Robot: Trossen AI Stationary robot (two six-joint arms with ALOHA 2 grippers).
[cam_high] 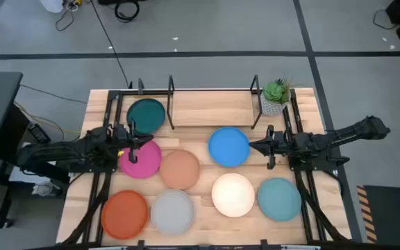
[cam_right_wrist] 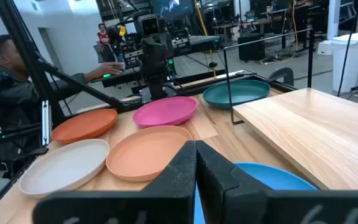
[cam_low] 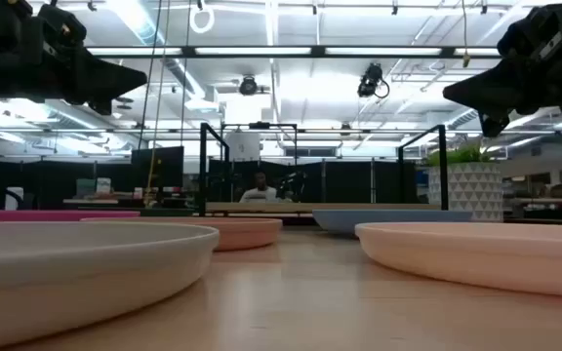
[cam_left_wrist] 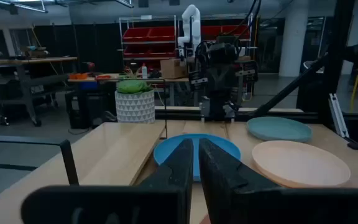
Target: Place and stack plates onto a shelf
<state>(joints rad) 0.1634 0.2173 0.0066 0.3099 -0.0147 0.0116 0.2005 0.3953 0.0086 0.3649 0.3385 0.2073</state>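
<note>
From above I see my left gripper (cam_high: 146, 141), fingers together and empty, over the magenta plate (cam_high: 140, 159). The dark teal plate (cam_high: 146, 114) lies flat at the left end of the shelf (cam_high: 207, 105), the only plate there. Orange (cam_high: 125, 212), grey (cam_high: 172, 211), peach-tan (cam_high: 180, 169), bright blue (cam_high: 228, 146), cream (cam_high: 232, 194) and light teal (cam_high: 278, 198) plates lie on the table (cam_high: 325, 177). My right gripper (cam_high: 254, 146), also closed and empty, sits beside the blue plate. The right wrist view shows a person (cam_right_wrist: 8, 81) seated beyond the table.
</note>
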